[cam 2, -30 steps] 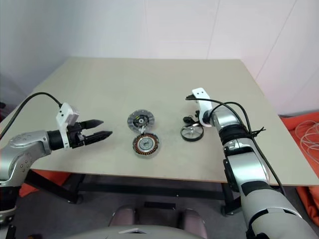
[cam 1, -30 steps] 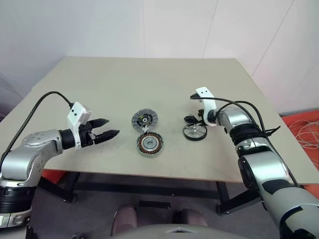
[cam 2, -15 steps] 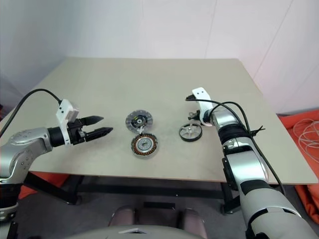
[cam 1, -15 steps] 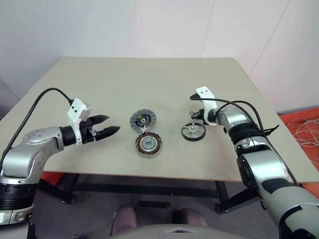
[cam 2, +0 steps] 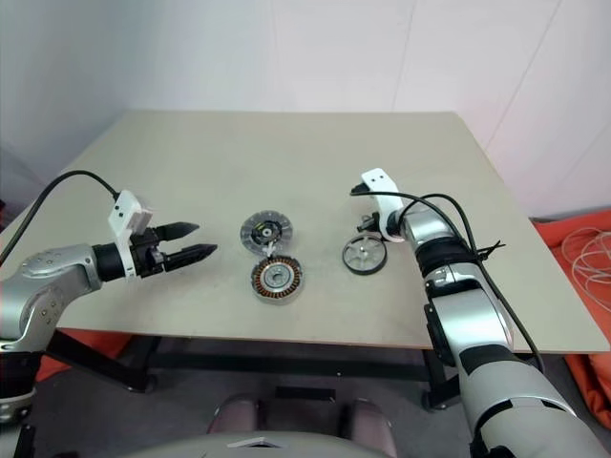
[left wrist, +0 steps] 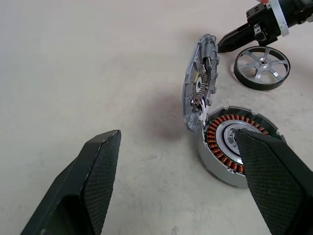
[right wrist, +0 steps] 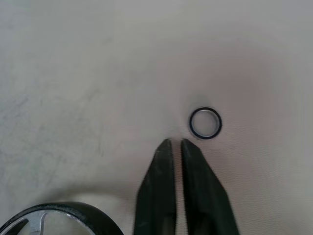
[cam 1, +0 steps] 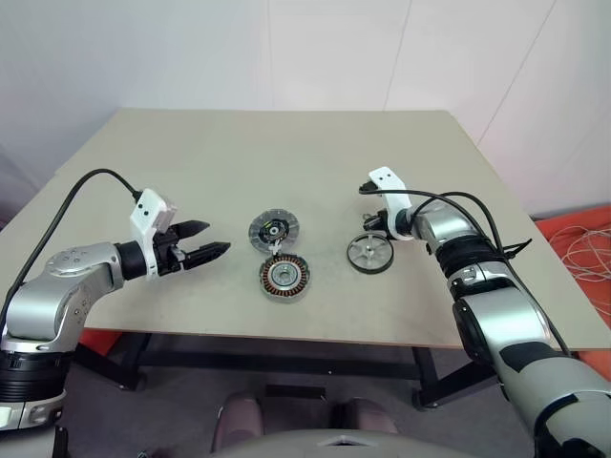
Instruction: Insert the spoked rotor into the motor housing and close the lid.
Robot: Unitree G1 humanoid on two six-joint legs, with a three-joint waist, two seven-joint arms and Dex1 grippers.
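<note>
From my seat, left side first: my left gripper point(cam 1: 199, 253) hovers above the table point(cam 1: 191, 162) with its two black fingers spread wide and nothing between them, pointing across toward the motor parts.

Ahead of those fingertips, toward the table's middle, sits the motor housing point(cam 1: 284, 277): a round, shallow dark cup, copper-coloured windings ringed around a silver centre, open side up. The lid point(cam 1: 275, 229) joins it at the far edge. It is a flat grey speckled disc with a dark centre and a yellowish spot. In the left wrist view the lid point(left wrist: 200, 88) stands tilted up off the housing point(left wrist: 237, 147), hinged open, with small wires at the joint.

Further right, well apart from the housing, the spoked rotor point(cam 1: 370, 255) lies flat on the table. Shiny silver, six spokes, raised dark-looking rim, small central hub. It is just on the near side of my right gripper point(cam 1: 373, 225), close to the fingertips; I cannot tell whether they touch it.

Right gripper: fingers nearly together, only a thin slit between them, gripping nothing, tips angled down at the tabletop. In the right wrist view a tiny thin metal ring point(right wrist: 205, 123) lies just beyond and beside the fingertips point(right wrist: 164, 147), apart from them.

The stretch of table between rotor and housing is bare.
</note>
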